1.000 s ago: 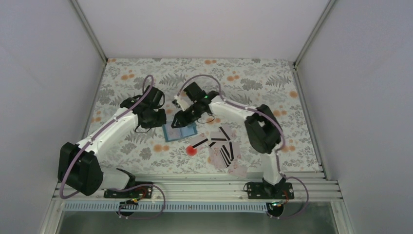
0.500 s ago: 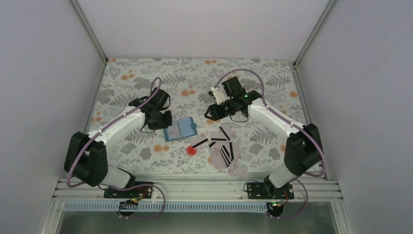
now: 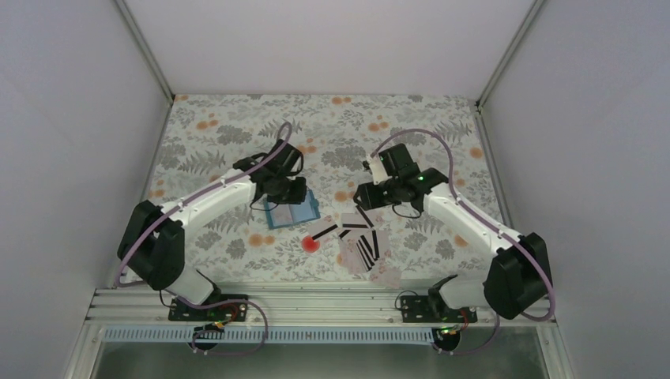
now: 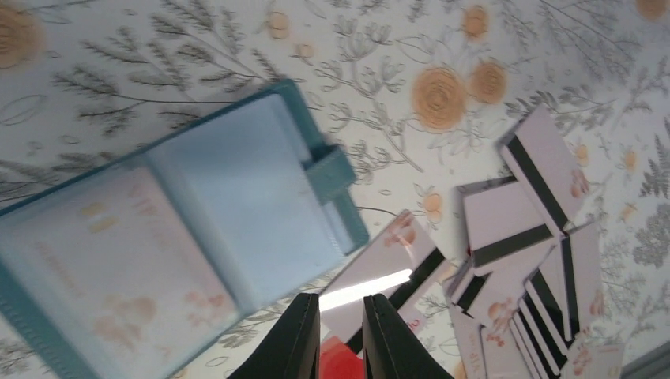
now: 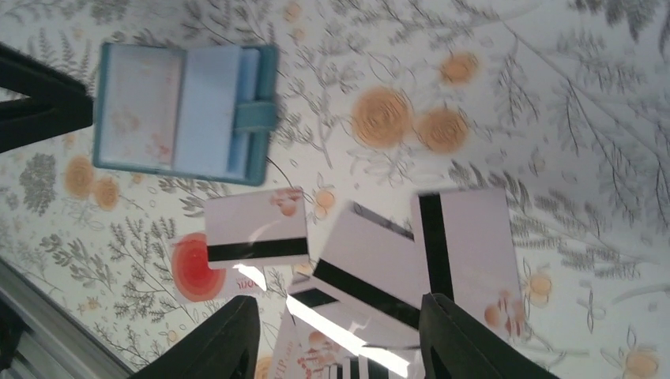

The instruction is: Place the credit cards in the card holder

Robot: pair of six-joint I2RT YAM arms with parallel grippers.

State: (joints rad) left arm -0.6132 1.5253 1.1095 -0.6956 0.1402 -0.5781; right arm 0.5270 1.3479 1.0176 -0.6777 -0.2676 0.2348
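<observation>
Credit cards were spread in an overlapping heap on the counter, just to the right of the card holder, which was laid open and flat. The left pincer was held just above the holder, its fingers only narrowly parted, with nothing gripped. The right pincer was held wide apart above the cards, empty.

I'm looking at a tabletop under a pale cloth printed with grey ferns and orange blossoms. 3 plain white panels box it in: the left wall, the back wall and the right wall. 2 slim metal struts climb the back corners. A ribbed aluminium rail edges the near side. The light is soft and even.
</observation>
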